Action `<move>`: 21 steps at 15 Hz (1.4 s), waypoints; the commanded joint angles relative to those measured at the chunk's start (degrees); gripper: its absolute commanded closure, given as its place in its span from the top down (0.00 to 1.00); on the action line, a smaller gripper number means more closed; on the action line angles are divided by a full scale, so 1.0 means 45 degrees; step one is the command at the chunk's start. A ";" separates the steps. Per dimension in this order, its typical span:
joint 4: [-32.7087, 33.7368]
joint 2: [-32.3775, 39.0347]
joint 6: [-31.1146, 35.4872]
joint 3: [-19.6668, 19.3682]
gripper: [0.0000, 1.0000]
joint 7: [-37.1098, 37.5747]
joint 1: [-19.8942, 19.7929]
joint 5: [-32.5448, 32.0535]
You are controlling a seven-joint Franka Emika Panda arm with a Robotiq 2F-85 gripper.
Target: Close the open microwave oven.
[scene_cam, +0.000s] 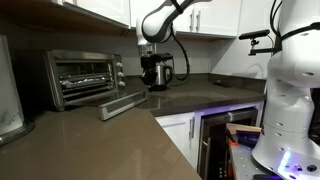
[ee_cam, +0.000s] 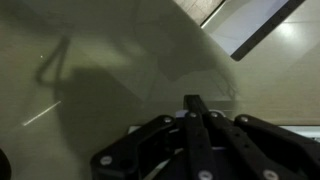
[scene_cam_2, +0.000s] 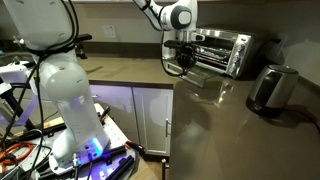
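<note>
Microwave oven point(scene_cam: 85, 78) at the back edge of the table point(scene_cam: 100, 140), door point(scene_cam: 122, 103) dropped flat open, end effector point(scene_cam: 156, 86) hanging just beside the door, fingers point(ee_cam: 192, 108) pinched together in the wrist view, holding nothing

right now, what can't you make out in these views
- The microwave oven controls: too small to read in either exterior view.
- Whether the gripper touches the open door: too small to tell.
</note>
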 commanded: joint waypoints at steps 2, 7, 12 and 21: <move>0.1348 0.1072 0.0258 -0.0045 0.00 -0.0348 -0.0122 -0.0359; 0.2148 0.1738 0.0145 0.0029 0.00 -0.1182 -0.0170 0.0449; 0.2203 0.1640 0.0023 0.0333 0.00 -0.2458 -0.0179 0.1573; 0.2234 0.2008 0.0010 0.0926 0.00 -0.3095 0.0097 0.2560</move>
